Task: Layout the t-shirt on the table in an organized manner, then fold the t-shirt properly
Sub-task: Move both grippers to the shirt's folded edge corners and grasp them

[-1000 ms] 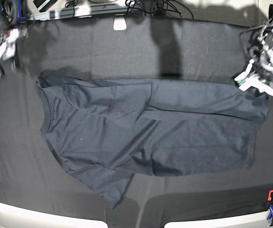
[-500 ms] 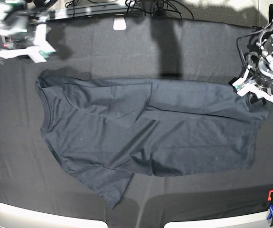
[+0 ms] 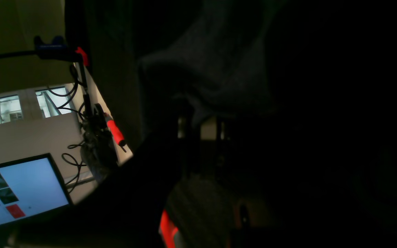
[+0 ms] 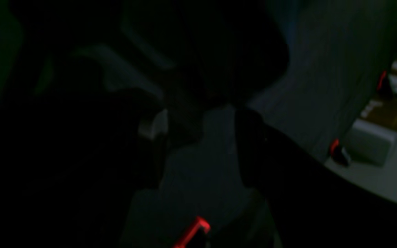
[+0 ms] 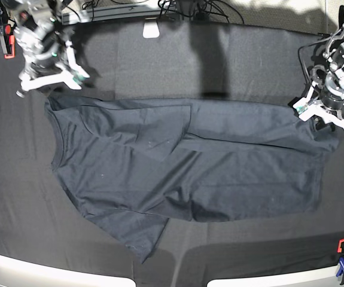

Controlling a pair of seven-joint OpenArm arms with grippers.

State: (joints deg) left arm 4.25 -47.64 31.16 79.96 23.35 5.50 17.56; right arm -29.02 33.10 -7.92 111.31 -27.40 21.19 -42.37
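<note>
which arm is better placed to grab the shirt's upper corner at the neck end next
Right. The right gripper hovers open just above the t-shirt corner at that end, while the left gripper is at the opposite end, shut at the shirt's far corner.

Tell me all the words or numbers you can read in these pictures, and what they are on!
No words or numbers can be read anywhere.
The monitor in the left wrist view shows only small dark pictures and a red patch, no letters.
The t-shirt shows no print or readable label.
The brown surface in the right wrist view has pale marks, too blurred to read.
</note>
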